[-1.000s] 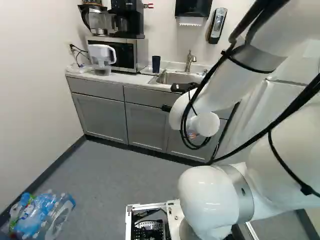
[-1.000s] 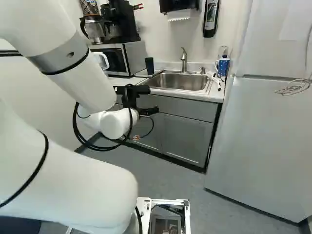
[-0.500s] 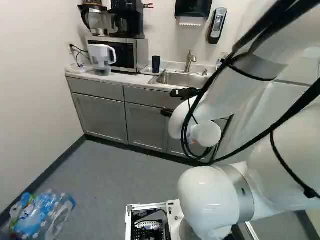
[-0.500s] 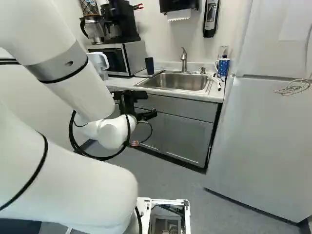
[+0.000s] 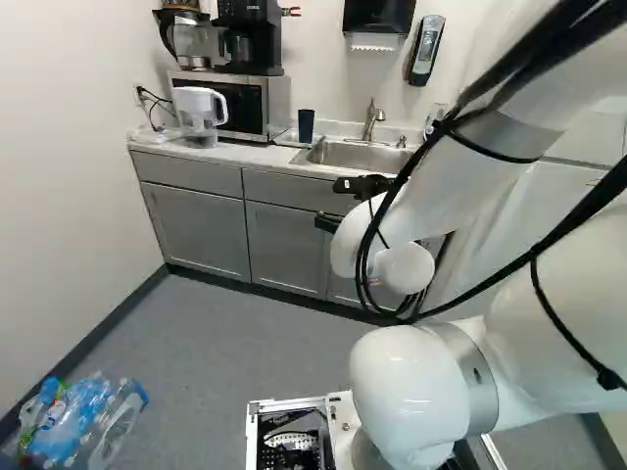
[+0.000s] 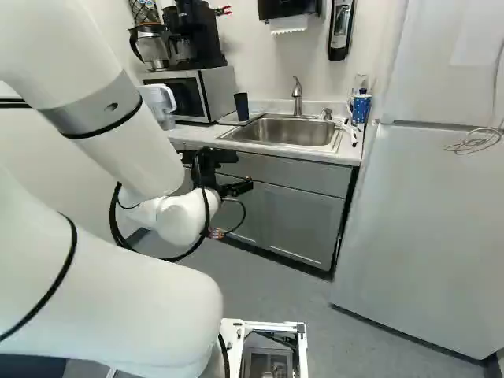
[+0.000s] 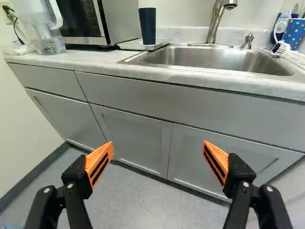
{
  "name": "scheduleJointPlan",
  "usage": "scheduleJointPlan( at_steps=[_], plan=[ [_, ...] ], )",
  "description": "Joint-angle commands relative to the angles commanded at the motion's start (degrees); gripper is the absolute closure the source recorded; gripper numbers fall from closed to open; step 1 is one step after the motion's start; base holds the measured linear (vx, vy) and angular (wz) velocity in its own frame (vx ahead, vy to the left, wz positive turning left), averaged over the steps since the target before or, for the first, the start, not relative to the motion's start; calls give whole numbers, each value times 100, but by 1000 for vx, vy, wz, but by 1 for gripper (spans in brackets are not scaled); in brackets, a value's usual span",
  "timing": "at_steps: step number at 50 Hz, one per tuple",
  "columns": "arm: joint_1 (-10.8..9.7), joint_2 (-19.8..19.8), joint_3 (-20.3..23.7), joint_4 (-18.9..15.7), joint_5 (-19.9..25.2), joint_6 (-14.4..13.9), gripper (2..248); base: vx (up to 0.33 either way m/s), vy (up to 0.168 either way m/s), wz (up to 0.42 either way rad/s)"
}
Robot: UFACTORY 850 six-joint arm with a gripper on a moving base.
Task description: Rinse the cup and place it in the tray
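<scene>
My gripper [image 6: 226, 189] hangs in front of the sink cabinets, below the counter's height. In the wrist view the gripper [image 7: 158, 161] is open, its orange pads wide apart with nothing between them. A dark blue cup [image 7: 147, 26] stands on a light tray [image 7: 142, 45] beside the sink, ahead of and well beyond the fingers. The steel sink [image 6: 285, 131] lies right of that cup, with the faucet [image 6: 297, 98] behind it. A second, blue dotted cup [image 7: 294, 32] stands at the sink's other side.
A water pitcher [image 5: 201, 116] and a microwave [image 5: 235, 103] with coffee makers on top stand left of the tray. The counter's front edge [image 7: 190, 80] runs ahead of the gripper. A fridge [image 6: 425, 228] stands at the right; bagged bottles [image 5: 83, 419] lie on the floor.
The wrist and gripper have shifted slightly lower and to the left in the right base view, mostly in the first half second. The base and the cups have stayed put.
</scene>
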Motion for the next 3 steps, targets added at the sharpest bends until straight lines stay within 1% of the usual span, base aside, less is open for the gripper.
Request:
scheduleJointPlan(
  at_steps=[3],
  plan=[
    [0, 0, 0, 0, 0, 0, 3, 0, 0, 0]
  ],
)
